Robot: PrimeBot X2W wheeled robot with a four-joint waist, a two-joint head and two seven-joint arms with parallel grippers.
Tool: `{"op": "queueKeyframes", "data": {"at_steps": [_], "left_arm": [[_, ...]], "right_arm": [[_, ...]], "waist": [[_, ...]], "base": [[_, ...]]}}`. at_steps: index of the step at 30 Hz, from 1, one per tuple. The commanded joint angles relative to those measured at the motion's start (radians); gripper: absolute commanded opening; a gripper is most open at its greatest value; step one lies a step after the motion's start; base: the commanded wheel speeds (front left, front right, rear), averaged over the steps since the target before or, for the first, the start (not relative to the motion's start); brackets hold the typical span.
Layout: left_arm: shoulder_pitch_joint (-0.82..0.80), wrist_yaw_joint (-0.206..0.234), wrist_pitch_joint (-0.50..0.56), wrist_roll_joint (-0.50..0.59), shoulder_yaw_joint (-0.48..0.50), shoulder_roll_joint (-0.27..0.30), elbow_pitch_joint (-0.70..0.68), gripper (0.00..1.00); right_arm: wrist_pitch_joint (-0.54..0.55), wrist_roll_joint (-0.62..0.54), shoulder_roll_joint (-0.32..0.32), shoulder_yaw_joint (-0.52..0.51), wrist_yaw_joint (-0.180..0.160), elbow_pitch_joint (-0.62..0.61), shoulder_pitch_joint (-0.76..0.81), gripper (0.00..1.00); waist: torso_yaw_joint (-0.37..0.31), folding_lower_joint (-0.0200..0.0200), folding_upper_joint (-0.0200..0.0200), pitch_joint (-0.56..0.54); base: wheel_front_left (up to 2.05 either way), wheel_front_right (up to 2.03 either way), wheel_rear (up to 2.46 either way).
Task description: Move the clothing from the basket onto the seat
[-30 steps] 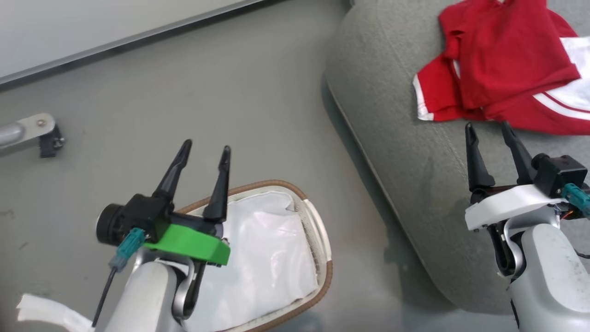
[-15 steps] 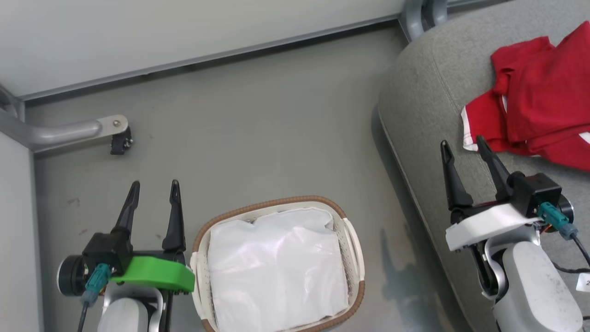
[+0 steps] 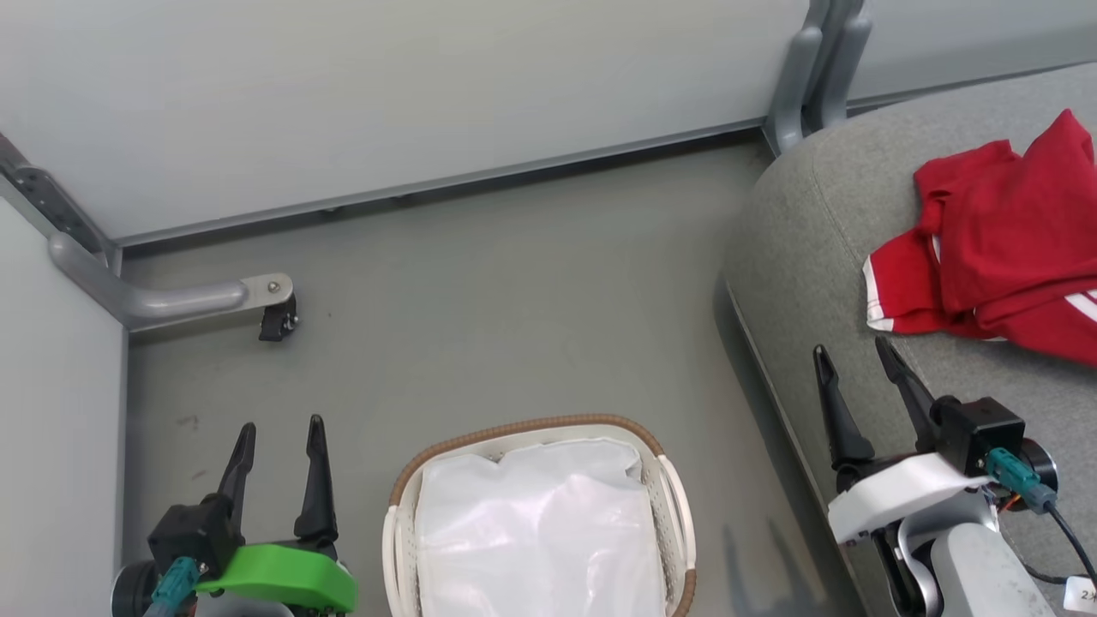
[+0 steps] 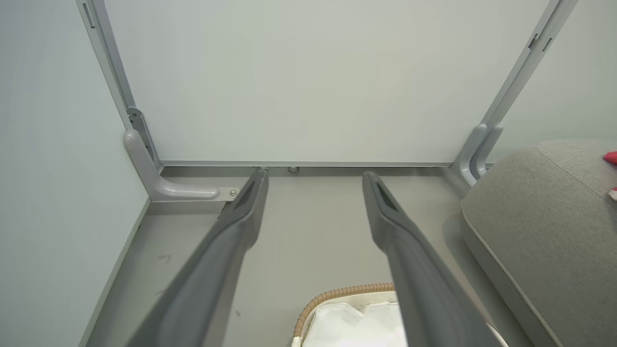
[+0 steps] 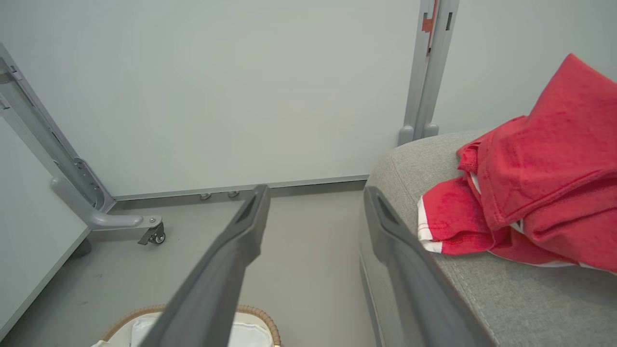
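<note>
We see the red soft clothing with white stripes and white-trimmed hems (image 3: 1003, 240) lying crumpled on the large rounded grey fabric seat (image 3: 797, 257), at the far right of the scene. The oval white perforated plastic basket with a tan woven rim (image 3: 523, 425) stands on the grey floor (image 3: 480, 300), near and left of the seat, apart from it. Inside the basket lies a plain white fabric liner (image 3: 540, 531).

The left gripper (image 3: 283, 424) hangs over the floor just left of the basket, its two dark fingers spread and gripping nothing. The right gripper (image 3: 852, 346) hangs over the near edge of the seat, its fingers spread too, its tips near the hem of the clothing but not gripping it.

At the far left, a grey metal foot with a small black caster (image 3: 276, 319) stands before the pale wall panel (image 3: 386, 94).
</note>
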Motion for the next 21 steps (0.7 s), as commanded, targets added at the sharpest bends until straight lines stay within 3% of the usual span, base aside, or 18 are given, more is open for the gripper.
{"op": "queueKeyframes", "data": {"at_steps": [1,6,7,12,21], "left_arm": [[0.020,0.000,-0.001,-0.006,0.006,0.001,0.000,1.00],[0.048,-0.003,-0.001,-0.044,0.005,0.001,0.005,1.00],[0.038,0.000,0.000,-0.047,0.002,0.000,0.007,0.00],[0.044,0.000,0.001,-0.055,-0.005,-0.004,0.046,0.00],[0.029,-0.002,0.047,-0.218,0.012,-0.003,0.038,0.00]], "right_arm": [[-0.004,-0.006,0.000,-0.002,-0.001,0.002,0.019,1.00],[-0.004,-0.006,0.004,-0.004,-0.001,0.005,0.041,1.00],[0.000,-0.001,0.004,-0.002,0.000,0.002,0.029,0.00],[0.004,0.005,0.012,-0.001,0.000,0.040,0.047,0.00],[0.051,0.179,0.014,-0.019,0.000,0.031,0.048,0.00]], "waist": [[0.011,0.0001,0.0000,-0.026],[0.014,0.0001,0.0000,-0.040],[0.012,0.0001,0.0000,-0.039],[0.013,0.0001,0.0000,-0.041],[0.017,0.0001,0.0000,-0.048]], "base": [[0.00,0.00,0.00],[0.00,0.00,0.00],[0.00,0.00,0.00],[0.00,0.00,0.00],[0.00,0.00,0.00]]}}
